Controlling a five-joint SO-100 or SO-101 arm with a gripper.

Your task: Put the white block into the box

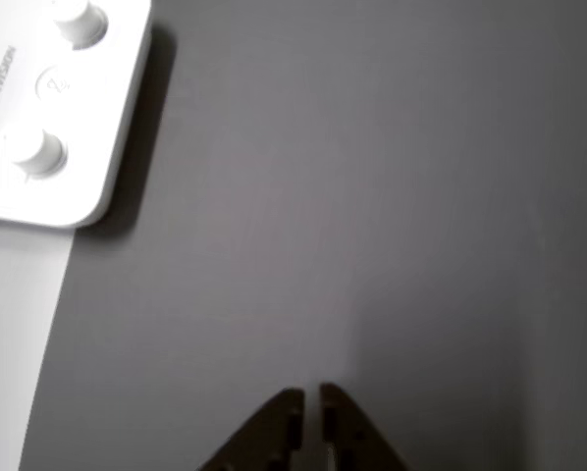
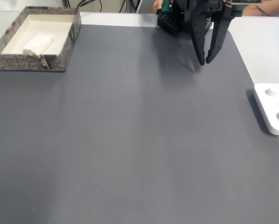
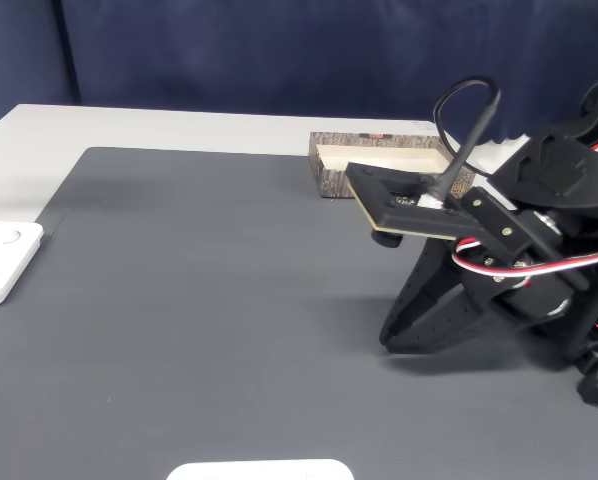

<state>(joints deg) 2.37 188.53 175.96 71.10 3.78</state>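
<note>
The white block (image 2: 38,43) lies inside the box (image 2: 9,60), leaning toward its near side, at the mat's far left corner in a fixed view. In another fixed view the box (image 3: 331,170) stands behind the arm and is partly covered by the wrist camera plate. My gripper (image 2: 205,62) hangs over the mat's far right part, well away from the box, pointing down. Its dark fingertips (image 1: 292,400) stand almost together at the bottom of the other view, and nothing is between them. The gripper (image 3: 389,340) sits low over the mat.
A flat white device with knobs (image 1: 48,98) lies at the mat's edge (image 2: 275,107), to the gripper's side. A second white rounded object (image 3: 259,470) shows at the near edge. The dark grey mat (image 2: 130,130) stretches wide between gripper and box.
</note>
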